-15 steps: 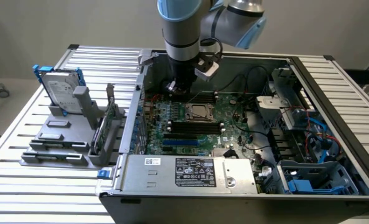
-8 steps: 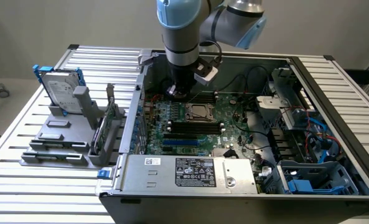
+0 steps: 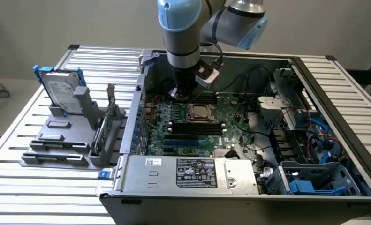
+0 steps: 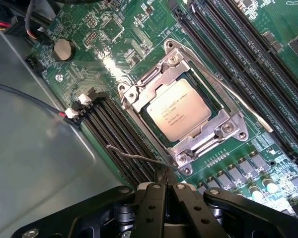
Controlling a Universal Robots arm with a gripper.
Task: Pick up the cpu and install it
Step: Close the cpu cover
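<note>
The hand [image 4: 165, 188] is pinched shut and empty, close by the cpu [image 4: 179, 115] lying in its socket [image 4: 137, 94]. Dropping crooked, it could scrape the cpu or snag that thin lever [image 4: 233, 98].

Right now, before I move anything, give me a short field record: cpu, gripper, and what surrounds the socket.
cpu: small flat square silvery-grey metal cpu lying in the metal-framed socket on the green motherboard
gripper: black gripper shut, empty, over the board beside the socket, apart from the cpu
memory slots: long black memory slots flank the socket
hard drive: grey upright hard drive in a blue bracket, outside the case, exterior view's left
</note>
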